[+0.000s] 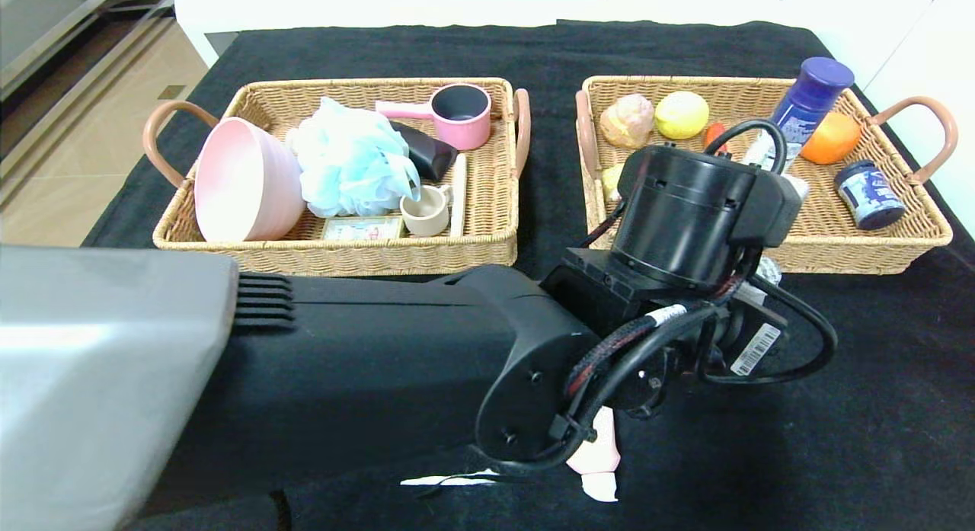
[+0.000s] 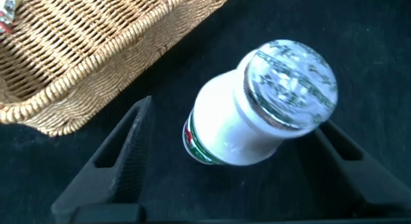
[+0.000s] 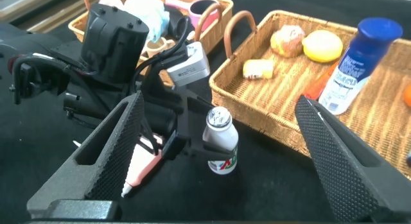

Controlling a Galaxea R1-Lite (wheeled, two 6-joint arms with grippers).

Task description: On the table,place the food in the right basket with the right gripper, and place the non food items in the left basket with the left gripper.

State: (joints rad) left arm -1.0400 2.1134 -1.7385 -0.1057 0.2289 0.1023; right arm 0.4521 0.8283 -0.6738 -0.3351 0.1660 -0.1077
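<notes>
Right now the left gripper (image 3: 192, 131) sits low over the black table (image 1: 838, 409), just in front of the right basket (image 1: 876, 249), with its arm reaching across from the robot's left. Its fingers (image 2: 122, 163) are spread wide on either side of a small white bottle (image 2: 247, 124) with a foil cap and a red and green label. In the left wrist view one finger stands clear of the bottle, and the other is close to it near the cap; whether that one touches cannot be told. The bottle (image 3: 220, 142) stands upright on the table, near the front wall of the right basket and outside it.

The right gripper (image 3: 221, 166) hangs farther back, nearer the robot, with its jaws wide open and nothing between them.

A pink tube (image 1: 598, 459) lies on the table beside the left arm, partly hidden under it.

The right basket holds a bread roll (image 1: 627, 119), a lemon (image 1: 682, 114), an orange (image 1: 832, 137), a tall blue bottle (image 1: 803, 104) and a dark blue jar (image 1: 868, 194) lying on its side.

The left basket (image 1: 343, 253) holds a pink bowl (image 1: 244, 180) tipped on its edge, a pale blue bath sponge (image 1: 350, 158), a pink saucepan (image 1: 457, 113) and a small beige cup (image 1: 425, 211).
</notes>
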